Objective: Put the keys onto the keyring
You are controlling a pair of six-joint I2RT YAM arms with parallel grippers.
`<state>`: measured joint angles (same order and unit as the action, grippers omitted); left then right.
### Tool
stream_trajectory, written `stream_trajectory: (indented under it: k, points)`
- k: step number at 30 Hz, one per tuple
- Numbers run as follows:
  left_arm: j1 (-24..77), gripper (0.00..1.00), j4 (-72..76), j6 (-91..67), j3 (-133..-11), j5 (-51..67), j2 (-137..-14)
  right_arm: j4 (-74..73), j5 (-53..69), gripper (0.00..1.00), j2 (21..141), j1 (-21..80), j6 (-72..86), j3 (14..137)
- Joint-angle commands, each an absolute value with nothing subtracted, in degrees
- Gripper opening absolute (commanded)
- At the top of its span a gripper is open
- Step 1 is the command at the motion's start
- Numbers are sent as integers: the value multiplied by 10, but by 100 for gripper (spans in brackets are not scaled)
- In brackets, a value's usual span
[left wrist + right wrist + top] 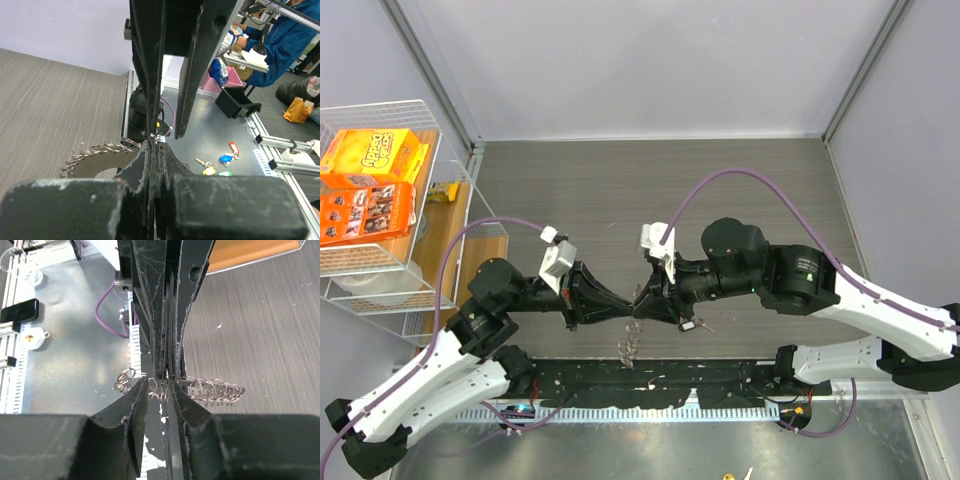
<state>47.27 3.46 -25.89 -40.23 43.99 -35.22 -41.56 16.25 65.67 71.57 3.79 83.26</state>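
My two grippers meet tip to tip above the table's near middle. The left gripper (629, 311) is shut, its fingertips (153, 145) pinched on the thin keyring (95, 152), whose small silvery loops fan out to the left. The same keyring dangles below the tips in the top view (628, 345). The right gripper (643, 305) is a little open. Its tips (159, 386) stand either side of the stretch of keyring (215, 389) that the left fingers (165, 340) hold. A tiny key-like piece (700, 325) lies on the table by the right gripper, too small to tell.
A wire basket (340, 290) with orange cereal boxes stands at the far left. A cable tray (650, 385) runs along the table's near edge. Several coloured-tag keys (222, 162) lie on the metal bench below that edge.
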Motion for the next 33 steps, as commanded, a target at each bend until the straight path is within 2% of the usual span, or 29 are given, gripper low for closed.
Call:
stream_trajectory:
  k: [1, 6, 11, 16, 29, 33]
  points:
    - [474, 0, 53, -251, -410, 416, -350, -358, 166, 30, 622, 722, 45, 842]
    - [473, 0, 53, -251, -410, 411, -343, -362, 137, 39, 605, 722, 47, 832]
    - [473, 0, 47, -249, -408, 404, -333, -369, 100, 41, 579, 722, 54, 811]
    - [473, 0, 19, -235, -409, 374, -320, -386, 13, 45, 555, 722, 83, 763]
    - [474, 0, -52, -192, -403, 281, -301, -405, -209, 53, 547, 715, 220, 543]
    - [473, 0, -55, -185, -400, 272, -302, -374, -213, 54, 557, 694, 250, 484]
